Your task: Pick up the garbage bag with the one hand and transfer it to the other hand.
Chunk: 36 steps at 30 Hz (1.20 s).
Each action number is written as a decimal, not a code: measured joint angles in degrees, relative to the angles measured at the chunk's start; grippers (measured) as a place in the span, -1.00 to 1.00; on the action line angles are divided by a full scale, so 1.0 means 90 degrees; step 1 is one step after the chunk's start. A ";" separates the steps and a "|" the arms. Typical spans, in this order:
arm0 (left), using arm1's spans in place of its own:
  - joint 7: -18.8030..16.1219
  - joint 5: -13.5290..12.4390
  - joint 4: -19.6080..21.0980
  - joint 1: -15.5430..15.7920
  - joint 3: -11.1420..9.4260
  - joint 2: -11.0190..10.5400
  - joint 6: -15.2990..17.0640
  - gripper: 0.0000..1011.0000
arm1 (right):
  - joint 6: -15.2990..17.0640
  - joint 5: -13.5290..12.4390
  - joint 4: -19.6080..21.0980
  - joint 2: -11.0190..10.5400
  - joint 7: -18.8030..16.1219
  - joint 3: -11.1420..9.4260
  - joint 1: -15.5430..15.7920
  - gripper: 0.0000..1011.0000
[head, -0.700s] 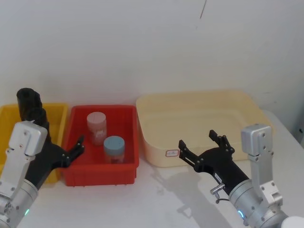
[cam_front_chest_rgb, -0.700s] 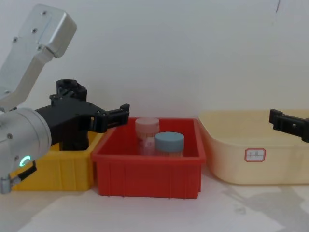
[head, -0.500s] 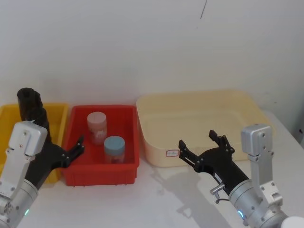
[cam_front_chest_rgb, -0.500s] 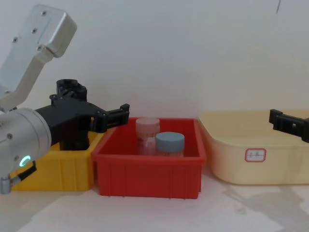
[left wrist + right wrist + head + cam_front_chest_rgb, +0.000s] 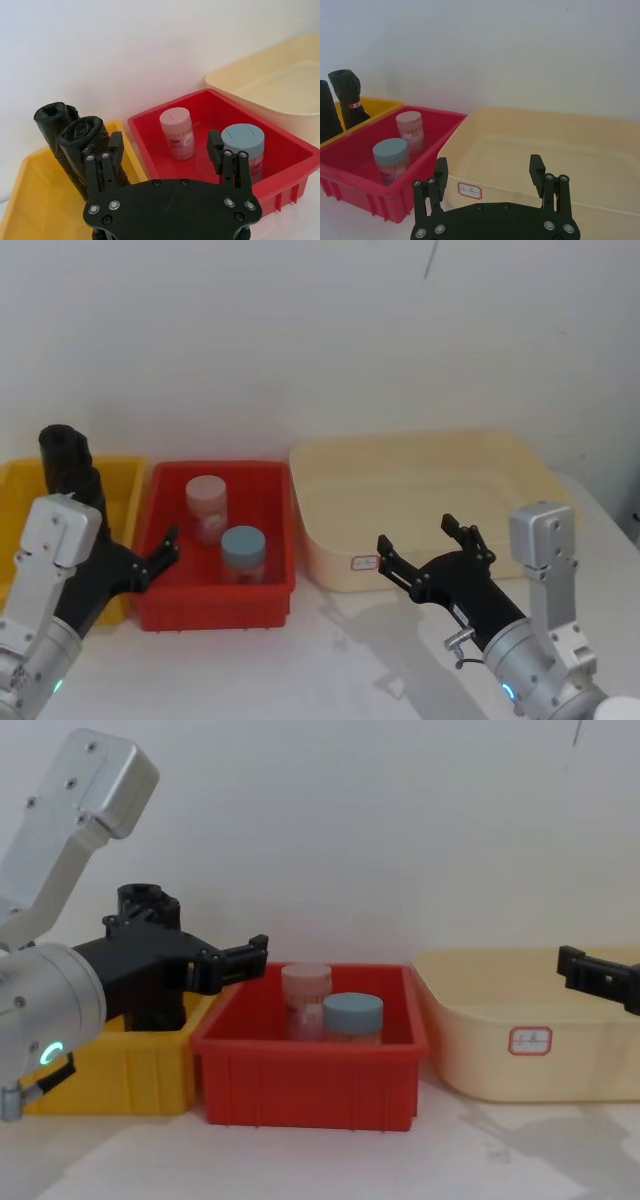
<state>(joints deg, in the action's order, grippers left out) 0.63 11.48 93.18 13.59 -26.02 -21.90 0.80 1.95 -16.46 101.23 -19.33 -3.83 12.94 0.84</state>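
The step in hand is the reach: nothing is gripped yet. The bag point(image 5: 347, 92), the black roll with the small red mark, stands upright in the yellow bin point(image 5: 125, 472) with a second black roll point(image 5: 327, 112) just beside it, nearer the counter's front. The left claw point(image 5: 165, 142) hovers low in front of the bins with its fingers spread wide and empty. In its wrist view one finger lies across the rolls and the other across the blue-lidded jar point(image 5: 243, 142), so it seems to be aimed at the wall between the yellow bin and the red bin point(image 5: 220, 612) rather than at the bag. The right claw point(image 5: 417, 535) hangs over the counter point(image 5: 330, 670) before the cream tub point(image 5: 420, 445), fingers likewise apart and holding nothing. The next move, I judge, calls for the left claw to shift toward the yellow bin and go deeper, past the nearer roll, until its fingers straddle the marked bag alone, then close on its upper part. The two rolls stand so close that catching both, or the wrong one, is the risk.
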 joint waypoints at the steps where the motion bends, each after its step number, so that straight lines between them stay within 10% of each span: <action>1: 0.0000 0.0000 0.0000 0.0000 -0.0001 0.0000 0.0000 0.98 | 0.0000 0.0000 0.0000 0.0000 0.0000 0.0000 0.0000 0.98; 36: 0.0000 0.0000 0.0000 0.0000 0.0000 0.0000 0.0000 0.98 | 0.0000 0.0000 0.0000 0.0000 0.0000 0.0000 0.0000 0.98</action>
<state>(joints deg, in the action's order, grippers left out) 0.63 11.48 93.18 13.58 -26.03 -21.89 0.80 1.95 -16.46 101.23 -19.34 -3.82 12.94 0.84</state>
